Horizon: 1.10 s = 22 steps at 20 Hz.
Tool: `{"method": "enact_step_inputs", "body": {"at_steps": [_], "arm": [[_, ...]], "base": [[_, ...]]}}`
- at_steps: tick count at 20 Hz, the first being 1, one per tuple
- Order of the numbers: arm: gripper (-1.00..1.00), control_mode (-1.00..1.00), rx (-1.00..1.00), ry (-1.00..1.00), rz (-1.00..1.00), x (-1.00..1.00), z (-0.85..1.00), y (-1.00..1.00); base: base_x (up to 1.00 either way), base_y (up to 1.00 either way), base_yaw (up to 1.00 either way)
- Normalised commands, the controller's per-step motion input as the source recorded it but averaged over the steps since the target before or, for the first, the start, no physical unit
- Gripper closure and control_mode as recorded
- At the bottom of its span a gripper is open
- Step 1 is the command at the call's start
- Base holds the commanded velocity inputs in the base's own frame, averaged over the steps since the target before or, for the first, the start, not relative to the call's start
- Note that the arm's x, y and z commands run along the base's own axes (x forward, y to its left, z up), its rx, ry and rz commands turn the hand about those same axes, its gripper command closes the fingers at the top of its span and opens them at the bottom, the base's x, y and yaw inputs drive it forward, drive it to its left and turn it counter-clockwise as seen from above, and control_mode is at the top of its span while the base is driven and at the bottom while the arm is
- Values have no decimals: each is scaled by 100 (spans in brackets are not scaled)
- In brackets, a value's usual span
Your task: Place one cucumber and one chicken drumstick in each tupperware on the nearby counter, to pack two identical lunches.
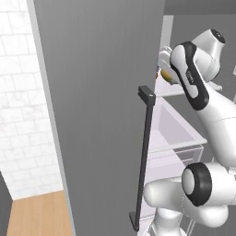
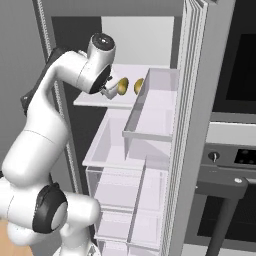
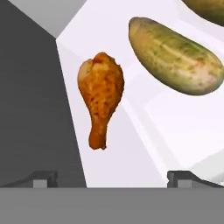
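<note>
hovering wide open and empty, the claw (image 3: 111,177) faced an orange-brown chicken drumstick (image 3: 100,97) beside a yellow-green cucumber (image 3: 175,55) on the white fridge shelf (image 3: 131,144); nothing looked packed yet.

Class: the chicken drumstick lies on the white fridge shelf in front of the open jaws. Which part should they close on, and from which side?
Probably the chicken drumstick is best gripped across its bulbous upper half, coming straight ahead as the gripper faces. That part is widest; the thin end tapers towards the jaws. The cucumber lies apart, leaving room.

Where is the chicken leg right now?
In the hand view, the orange-brown chicken drumstick lies on the white fridge shelf, left of a yellow-green cucumber, ahead of the open gripper.
</note>
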Motion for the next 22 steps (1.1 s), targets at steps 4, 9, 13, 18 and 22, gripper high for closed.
{"method": "enact_step_inputs", "body": {"at_steps": [4, 9, 13, 18, 22], "arm": [[-100, -100, 0, 0, 5, 34, -3, 9], [-100, -100, 0, 0, 2, 23, -10, 0], [-100, -100, 0, -1, 1, 19, -24, 0], [-100, -100, 0, 0, 0, 35, -17, 0], [-100, -100, 0, 0, 0, 41, -4, 0]], "base": [[0, 0, 0], [0, 0, 0], [0, 0, 0], [0, 0, 0], [0, 0, 0]]}}
